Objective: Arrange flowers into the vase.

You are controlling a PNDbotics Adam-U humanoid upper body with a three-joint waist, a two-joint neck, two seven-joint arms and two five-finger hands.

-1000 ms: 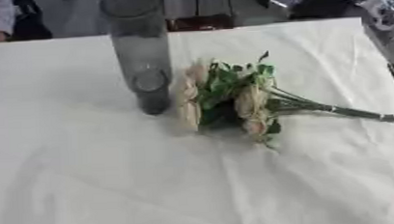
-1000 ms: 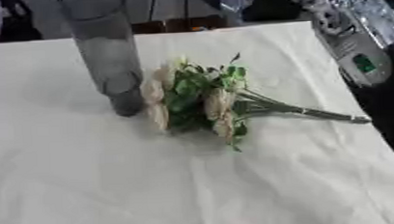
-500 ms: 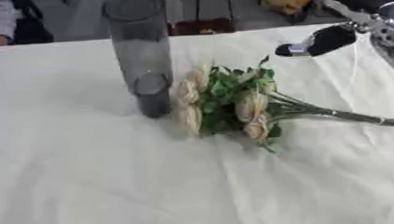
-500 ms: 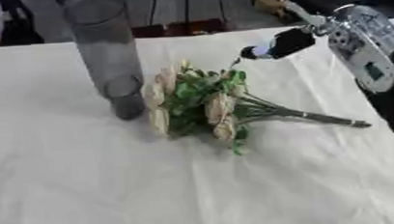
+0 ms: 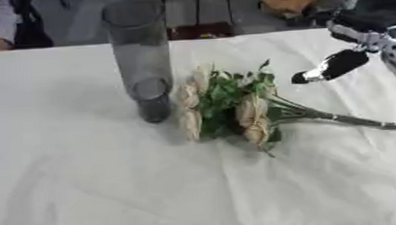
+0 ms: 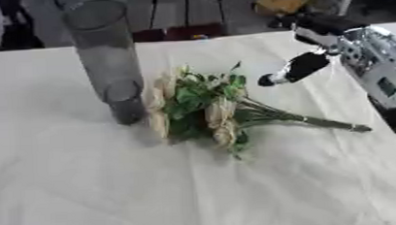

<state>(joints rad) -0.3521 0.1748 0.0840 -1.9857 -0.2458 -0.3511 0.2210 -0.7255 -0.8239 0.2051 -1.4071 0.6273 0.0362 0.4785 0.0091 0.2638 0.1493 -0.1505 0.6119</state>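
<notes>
One vase [image 5: 143, 59] upright on tabletop [image 5: 86, 188]; one bunch of flowers [image 5: 235, 105] lying beside; right robot hand [image 6: 297, 68] above stems, touching nothing, finger spread unclear.

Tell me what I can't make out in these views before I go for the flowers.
- Right robot hand: only a dark fingertip shows clearly; blur hides its finger pose.
- Left robot hand: outside both views.
- Flowers: blur hides the number of blooms.

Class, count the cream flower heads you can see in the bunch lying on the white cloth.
5 cream flower heads show: three on the side nearest the tall grey glass vase, at and, and two lower right, at and. Green leaves may hide more.
</notes>
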